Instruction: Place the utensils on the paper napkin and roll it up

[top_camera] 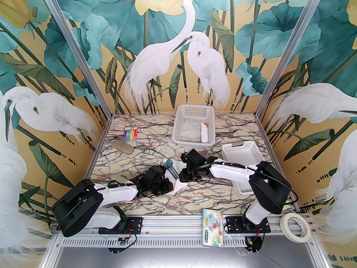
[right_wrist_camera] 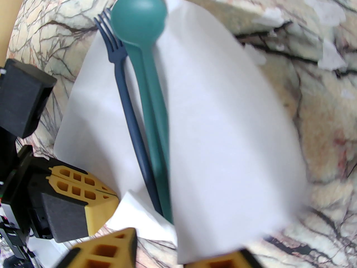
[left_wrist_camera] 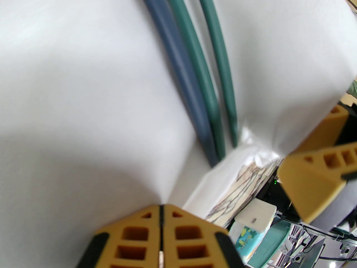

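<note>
The thin, limp paper napkin lies mid-counter, with the light, stiff fork and spoon laid on it. One edge is pinched by the left pincer, and a raised flap lies over one finger of the open right pincer. Edges should be gripped gently, since tearing is likely.

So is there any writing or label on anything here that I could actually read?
No text is legible.
cartoon tissue pack: print along its edge, too small to read.
pack of coloured pens: label too small to read.
</note>
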Available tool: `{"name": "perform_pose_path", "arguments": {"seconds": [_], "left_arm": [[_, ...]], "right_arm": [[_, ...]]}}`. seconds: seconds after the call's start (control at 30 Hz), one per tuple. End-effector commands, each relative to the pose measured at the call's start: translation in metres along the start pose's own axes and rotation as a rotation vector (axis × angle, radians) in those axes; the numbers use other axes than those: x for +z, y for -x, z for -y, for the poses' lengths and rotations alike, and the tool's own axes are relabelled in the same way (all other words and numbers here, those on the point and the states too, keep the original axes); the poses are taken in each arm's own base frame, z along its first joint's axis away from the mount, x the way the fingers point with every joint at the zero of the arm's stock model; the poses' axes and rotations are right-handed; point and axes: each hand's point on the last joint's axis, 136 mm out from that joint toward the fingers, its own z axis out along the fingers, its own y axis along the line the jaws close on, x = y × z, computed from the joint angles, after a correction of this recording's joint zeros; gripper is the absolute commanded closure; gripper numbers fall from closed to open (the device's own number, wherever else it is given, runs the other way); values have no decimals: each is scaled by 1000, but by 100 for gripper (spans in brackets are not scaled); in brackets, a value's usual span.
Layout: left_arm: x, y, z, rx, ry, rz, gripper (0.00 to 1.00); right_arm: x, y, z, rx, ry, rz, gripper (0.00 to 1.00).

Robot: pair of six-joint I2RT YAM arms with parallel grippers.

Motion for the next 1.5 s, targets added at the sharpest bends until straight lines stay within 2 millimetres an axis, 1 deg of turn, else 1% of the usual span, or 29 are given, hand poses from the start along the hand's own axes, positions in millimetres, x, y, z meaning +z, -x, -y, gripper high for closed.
{"name": "perform_pose_path", "arguments": {"seconds": [0.0,0.1,0.2,0.4,0.6,0.83,1.0,1.13,1.23,1.33,1.47], "left_arm": [[2,-3,-4,-13,2,-11,92],[1,-2,-2,-10,-4,-5,91],[0,-1,0,-8,-12,2,91],[-1,0,2,-6,-13,7,91],[0,1,1,-7,-10,5,92],[1,1,-1,-12,-4,11,92],[-3,3,-1,-10,3,27,91],[-12,5,0,-4,9,52,87],[-22,9,2,7,16,79,81],[-36,13,4,10,9,108,75],[-62,23,4,-4,-2,175,67]], "right_arm": [[-12,8,-12,-36,13,30,79],[-12,7,-15,-36,34,19,85],[-8,4,-17,-28,52,8,87],[2,1,-29,-28,91,-8,87],[16,-7,-35,-39,98,-49,87],[29,-15,-41,-52,106,-91,81],[36,-20,-36,-45,96,-110,75],[40,-24,-32,-40,85,-123,71],[43,-25,-30,-38,77,-130,70],[46,-27,-27,-35,70,-138,69],[47,-29,-25,-32,63,-143,68]]}}
